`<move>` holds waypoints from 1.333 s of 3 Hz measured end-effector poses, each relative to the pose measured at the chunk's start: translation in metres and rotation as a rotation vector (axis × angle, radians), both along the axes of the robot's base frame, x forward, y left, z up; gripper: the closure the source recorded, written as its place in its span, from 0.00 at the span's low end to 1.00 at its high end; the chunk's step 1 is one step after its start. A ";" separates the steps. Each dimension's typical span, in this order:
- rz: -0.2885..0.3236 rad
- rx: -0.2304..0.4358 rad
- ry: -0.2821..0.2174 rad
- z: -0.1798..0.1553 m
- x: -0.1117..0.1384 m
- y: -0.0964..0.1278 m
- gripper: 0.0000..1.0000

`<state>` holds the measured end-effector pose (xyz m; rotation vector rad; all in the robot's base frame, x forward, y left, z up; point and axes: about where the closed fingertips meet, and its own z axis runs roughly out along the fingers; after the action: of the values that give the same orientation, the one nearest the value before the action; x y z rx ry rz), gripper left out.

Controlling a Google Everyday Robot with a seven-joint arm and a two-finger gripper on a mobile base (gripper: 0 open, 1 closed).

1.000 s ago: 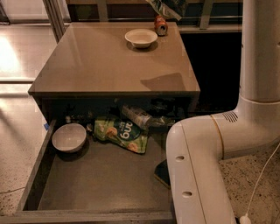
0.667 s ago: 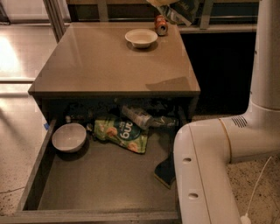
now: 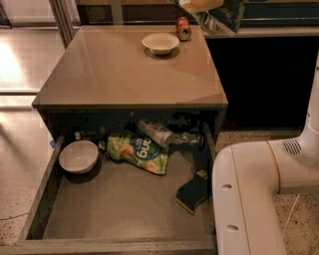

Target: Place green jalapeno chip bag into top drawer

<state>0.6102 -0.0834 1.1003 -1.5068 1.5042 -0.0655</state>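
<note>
The green jalapeno chip bag (image 3: 218, 14), dark green and white shiny foil with a yellow patch, hangs in the air at the top edge of the view, above the table's far right corner. My gripper (image 3: 208, 2) is at the top of the bag, almost wholly cut off by the frame edge, shut on the bag. The top drawer (image 3: 124, 211) is pulled out wide open below the table top, its grey floor bare at the front. My white arm (image 3: 259, 194) fills the lower right, beside the drawer's right wall.
In the drawer lie a white bowl (image 3: 78, 156) at the left, a brighter green pouch (image 3: 138, 151), a plastic bottle (image 3: 164, 134) and a dark sponge (image 3: 193, 191) at the right. On the table (image 3: 129, 74) stand a white bowl (image 3: 160, 43) and a can (image 3: 183, 28).
The bag has moved a little to the right along the top edge. The white arm has shifted right, uncovering more of the sponge and the drawer's right side.
</note>
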 end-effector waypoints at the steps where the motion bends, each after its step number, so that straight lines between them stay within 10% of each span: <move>1: -0.040 0.047 0.006 -0.008 -0.013 -0.018 1.00; 4: -0.016 0.077 0.040 -0.024 -0.039 -0.019 1.00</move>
<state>0.5709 -0.1028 1.0762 -1.4423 1.5338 0.0123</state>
